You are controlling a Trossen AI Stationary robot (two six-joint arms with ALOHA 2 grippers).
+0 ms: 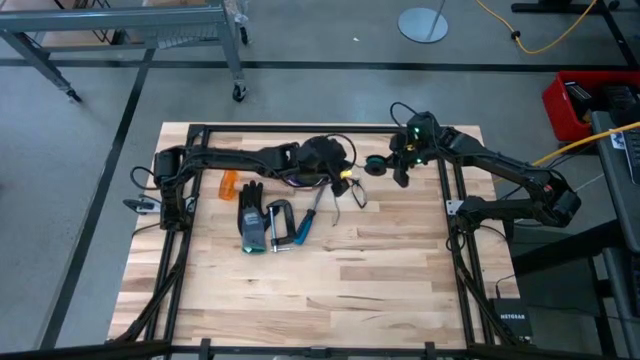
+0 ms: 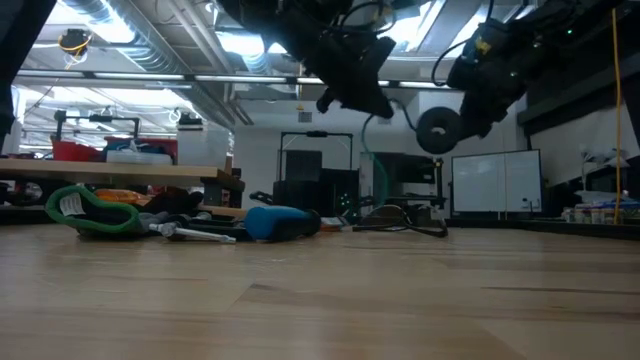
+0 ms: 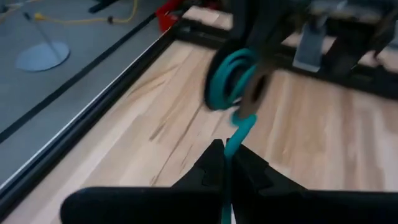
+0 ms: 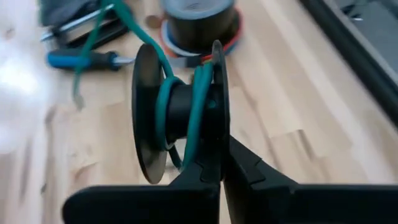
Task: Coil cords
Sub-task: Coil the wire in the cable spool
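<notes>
Jaws of both grippers are seen closed, each on its own end of the job. By the right gripper (image 4: 221, 163) the rim of a small black spool (image 4: 180, 112) is pinched, and the spool is held up in the air above the counter (image 1: 380, 270). Several turns of the teal-green cord (image 4: 200, 102) are wound on the spool's core. By the left gripper (image 3: 225, 163) the free run of that same cord is clamped; from between its fingertips the cord is carried up to the spool just ahead of it. In the high view the two grippers are found close together near the counter's far edge, with the spool between them and the left arm stretched in from the left side.

Below them, a black cord (image 1: 357, 195) is left lying loose on the boards. Nearby a blue-handled screwdriver (image 1: 305, 227), a clamp (image 1: 279, 222), a dark glove (image 1: 251, 220) and a small orange item (image 1: 229, 184) are spread out. A roll of tape (image 4: 200, 22) is seen standing on the wood in the right wrist view.

Pale wooden planks make up the counter, framed by black rails. Beyond it, a grey floor, a yellow cable (image 1: 535, 40) and a round stand base (image 1: 424, 23) are shown; in the low view, ceiling lights and shelving are made out.
</notes>
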